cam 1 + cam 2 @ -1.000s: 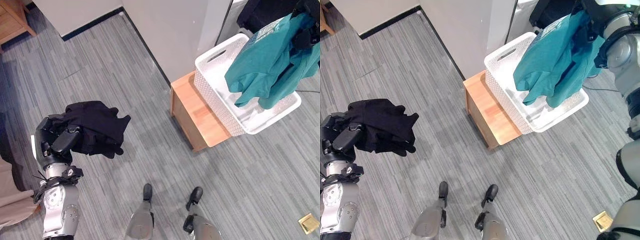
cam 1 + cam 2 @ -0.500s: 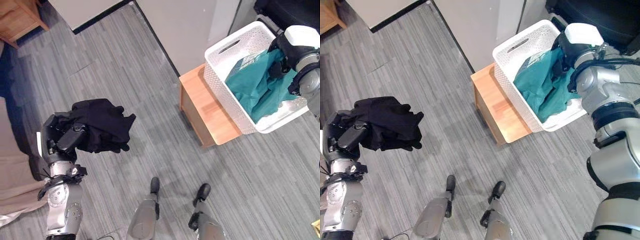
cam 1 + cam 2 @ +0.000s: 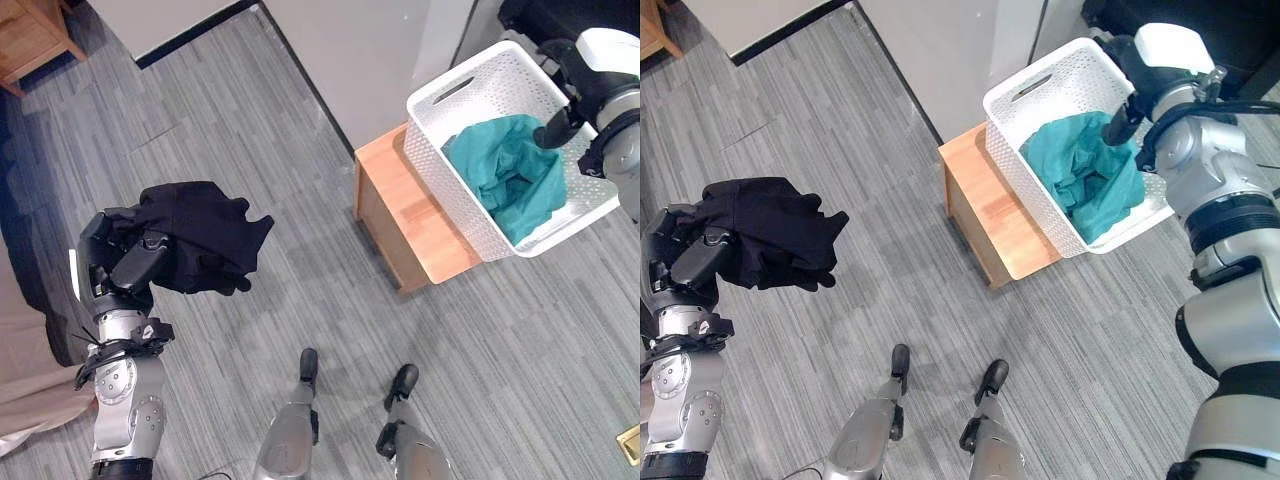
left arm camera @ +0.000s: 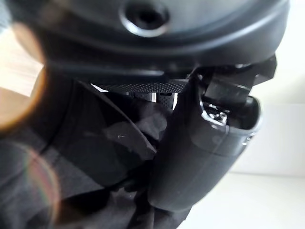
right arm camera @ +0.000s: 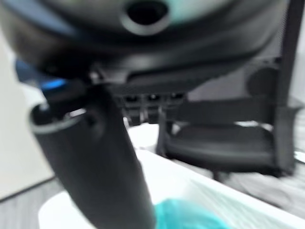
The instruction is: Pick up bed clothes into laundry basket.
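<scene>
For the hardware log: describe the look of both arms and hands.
Both arms are silver-grey metal in jointed segments with black bands at the joints. The left hand is dark, with glossy black fingers and a white patch at its side. The right hand is dark too, under a white cap at the wrist.

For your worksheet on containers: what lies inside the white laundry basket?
A crumpled teal garment lies inside the white laundry basket. It covers most of the basket's floor, so anything beneath it cannot be seen.
</scene>
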`<state>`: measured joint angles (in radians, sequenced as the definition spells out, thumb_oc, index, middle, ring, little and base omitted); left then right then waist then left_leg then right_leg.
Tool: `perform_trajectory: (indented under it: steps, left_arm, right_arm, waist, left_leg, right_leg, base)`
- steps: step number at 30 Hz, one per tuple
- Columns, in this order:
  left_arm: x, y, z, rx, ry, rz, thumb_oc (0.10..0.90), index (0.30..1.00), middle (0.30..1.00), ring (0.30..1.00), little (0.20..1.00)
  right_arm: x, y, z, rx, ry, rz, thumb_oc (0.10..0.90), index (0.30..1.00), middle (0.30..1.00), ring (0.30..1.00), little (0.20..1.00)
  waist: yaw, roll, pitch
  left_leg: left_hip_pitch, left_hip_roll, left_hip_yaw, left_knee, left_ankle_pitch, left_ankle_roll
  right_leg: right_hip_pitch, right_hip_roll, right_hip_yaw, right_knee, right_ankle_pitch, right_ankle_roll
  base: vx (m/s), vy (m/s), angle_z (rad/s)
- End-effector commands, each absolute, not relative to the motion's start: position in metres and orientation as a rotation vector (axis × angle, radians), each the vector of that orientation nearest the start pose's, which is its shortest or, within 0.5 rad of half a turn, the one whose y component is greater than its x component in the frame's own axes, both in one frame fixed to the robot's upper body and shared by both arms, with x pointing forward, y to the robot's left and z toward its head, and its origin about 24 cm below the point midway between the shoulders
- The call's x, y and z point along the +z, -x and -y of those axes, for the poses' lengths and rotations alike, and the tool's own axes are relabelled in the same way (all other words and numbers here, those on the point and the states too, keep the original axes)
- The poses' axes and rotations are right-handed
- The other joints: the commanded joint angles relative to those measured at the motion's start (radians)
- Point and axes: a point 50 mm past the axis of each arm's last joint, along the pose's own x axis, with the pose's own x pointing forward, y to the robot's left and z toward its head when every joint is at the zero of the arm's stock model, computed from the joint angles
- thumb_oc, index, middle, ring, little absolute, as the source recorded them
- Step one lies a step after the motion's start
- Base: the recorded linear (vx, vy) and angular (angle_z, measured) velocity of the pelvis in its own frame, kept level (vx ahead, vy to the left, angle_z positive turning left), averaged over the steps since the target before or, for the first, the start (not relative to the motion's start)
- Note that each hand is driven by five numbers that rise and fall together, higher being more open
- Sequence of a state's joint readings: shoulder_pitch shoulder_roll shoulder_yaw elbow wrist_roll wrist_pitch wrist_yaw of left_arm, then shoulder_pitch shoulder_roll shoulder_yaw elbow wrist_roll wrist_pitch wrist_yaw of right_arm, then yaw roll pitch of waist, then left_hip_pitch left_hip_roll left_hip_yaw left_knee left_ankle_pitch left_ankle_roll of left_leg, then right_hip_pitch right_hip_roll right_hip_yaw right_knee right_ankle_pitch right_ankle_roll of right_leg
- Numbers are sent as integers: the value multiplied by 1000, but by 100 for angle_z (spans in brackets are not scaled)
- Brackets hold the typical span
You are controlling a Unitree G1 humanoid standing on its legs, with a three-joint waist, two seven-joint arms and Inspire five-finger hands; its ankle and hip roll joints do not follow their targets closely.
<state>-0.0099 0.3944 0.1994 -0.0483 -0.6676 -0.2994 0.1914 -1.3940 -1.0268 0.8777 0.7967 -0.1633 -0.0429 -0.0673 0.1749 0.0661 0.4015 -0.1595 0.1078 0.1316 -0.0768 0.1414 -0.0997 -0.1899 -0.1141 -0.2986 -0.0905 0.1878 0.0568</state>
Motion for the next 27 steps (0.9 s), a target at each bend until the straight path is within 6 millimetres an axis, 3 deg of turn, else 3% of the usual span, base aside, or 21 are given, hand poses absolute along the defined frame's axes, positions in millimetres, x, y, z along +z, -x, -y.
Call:
perform_trajectory:
  steps: [1, 2, 3, 5, 6, 7, 10, 11, 13, 15, 17, 18, 19, 23, 25, 27]
  left_arm:
    - [178, -227, -285, 328, 223, 751, 400, 300, 300, 300, 300]
    - [179, -226, -287, 340, 223, 757, 400, 300, 300, 300, 300]
    - [183, -226, -292, 372, 212, 779, 400, 300, 300, 300, 300]
    - [187, -226, -295, 378, 194, 790, 400, 300, 300, 300, 300]
    - [194, -225, -299, 403, 168, 820, 400, 300, 300, 300, 300]
    - [195, -226, -299, 401, 165, 821, 400, 300, 300, 300, 300]
    - [217, -220, -309, 480, 99, 923, 400, 300, 300, 300, 300]
    - [218, -220, -309, 479, 94, 925, 400, 300, 300, 300, 300]
    - [246, -218, -311, 497, 3, 1027, 400, 300, 300, 300, 300]
    - [279, -223, -305, 457, -79, 1116, 400, 300, 300, 300, 300]
    - [292, -228, -300, 418, -110, 1138, 400, 300, 300, 300, 300]
    - [310, -237, -291, 348, -160, 1144, 400, 300, 300, 300, 300]
    - [311, -238, -290, 343, -162, 1146, 400, 300, 300, 300, 300]
    - [336, -262, -266, 145, -238, 1096, 400, 300, 300, 300, 300]
    - [354, -283, -241, -6, -397, 1014, 400, 300, 300, 300, 300]
    - [366, -288, -231, -53, -437, 1023, 400, 300, 300, 300, 300]
  right_arm:
    - [417, -342, 219, -259, 1412, 737, 800, 900, 900, 900, 900]
    - [426, -327, 210, -235, 1370, 839, 800, 900, 900, 900, 900]
    - [439, -299, 204, -196, 1288, 984, 800, 900, 900, 900, 900]
    - [442, -287, 207, -197, 1261, 1027, 800, 900, 900, 900, 900]
    - [452, -265, 216, -229, 1224, 1106, 800, 900, 900, 900, 900]
    - [451, -265, 217, -232, 1221, 1105, 800, 900, 900, 900, 900]
    - [467, -228, 247, -396, 1091, 1228, 800, 900, 900, 900, 900]
    - [466, -227, 249, -400, 1087, 1227, 800, 900, 900, 900, 900]
    - [462, -219, 267, -494, 1066, 1225, 800, 900, 900, 900, 900]
    - [438, -227, 290, -542, 1011, 1139, 800, 900, 900, 900, 900]
    - [425, -231, 297, -544, 986, 1099, 800, 900, 900, 900, 900]
    - [410, -238, 304, -540, 932, 1053, 800, 900, 900, 900, 900]
    - [409, -237, 305, -546, 929, 1051, 800, 900, 900, 900, 900]
    - [370, -252, 316, -547, 877, 930, 800, 900, 900, 900, 900]
    - [343, -261, 328, -571, 886, 802, 800, 900, 900, 900, 900]
    - [338, -261, 336, -595, 872, 772, 800, 900, 900, 900, 900]
  waist:
    - [-14, -89, -80]
    - [-23, -93, -86]
    - [-48, -100, -107]
    - [-56, -109, -117]
    - [-79, -116, -149]
    - [-78, -119, -148]
    - [-126, -114, -210]
    - [-125, -119, -208]
    - [-164, -104, -260]
    - [-205, -96, -303]
    - [-213, -100, -311]
    - [-238, -89, -330]
    - [-235, -94, -329]
    - [-283, -68, -351]
    - [-331, -35, -361]
    - [-335, -36, -361]
  left_leg:
    - [47, 6, 16, -10, -27, -64]
    - [53, 5, 19, -10, -31, -62]
    - [75, 4, 26, -10, -47, -59]
    - [82, 2, 30, -10, -47, -56]
    - [107, 0, 39, -10, -61, -52]
    - [105, -1, 39, -10, -56, -51]
    - [148, -6, 57, -10, -83, -44]
    - [145, -6, 57, -10, -78, -43]
    - [176, -12, 72, -10, -90, -36]
    - [220, -12, 97, -10, -112, -34]
    - [231, -12, 108, -10, -111, -31]
    - [254, -12, 127, -10, -121, -29]
    - [251, -12, 128, -10, -115, -28]
    - [292, -14, 163, -10, -126, -20]
    - [319, -16, 186, -10, -130, -18]
    - [319, -17, 190, -10, -124, -17]
  right_leg:
    - [120, 7, 21, 3, -178, 54]
    - [123, 6, 23, 3, -177, 55]
    - [139, 3, 26, 3, -179, 60]
    - [145, 2, 26, 3, -174, 62]
    - [167, -1, 33, 3, -175, 70]
    - [164, -1, 33, 3, -170, 69]
    - [199, -5, 50, 5, -170, 84]
    - [197, -5, 49, 4, -164, 84]
    - [215, -8, 65, 10, -164, 91]
    - [241, -10, 86, 15, -168, 101]
    - [242, -10, 98, 17, -162, 102]
    - [249, -10, 120, 21, -166, 107]
    - [245, -10, 120, 21, -161, 106]
    - [252, -10, 165, 33, -165, 111]
    - [257, -9, 190, 40, -163, 119]
    - [255, -8, 193, 41, -157, 119]
  base:
    - [0, 0, 0]
    - [31, 51, -5]
    - [55, 69, -6]
    - [48, 59, -4]
    - [31, 43, -12]
    - [51, 69, -13]
    - [31, 73, -8]
    - [-10, 45, 2]
    - [46, 86, -25]
    - [52, 94, -27]
    - [3, 56, -29]
    - [-2, 52, -35]
    - [-2, 50, -45]
    - [-4, 25, -39]
    - [-7, 31, -36]
    - [-23, 14, -22]
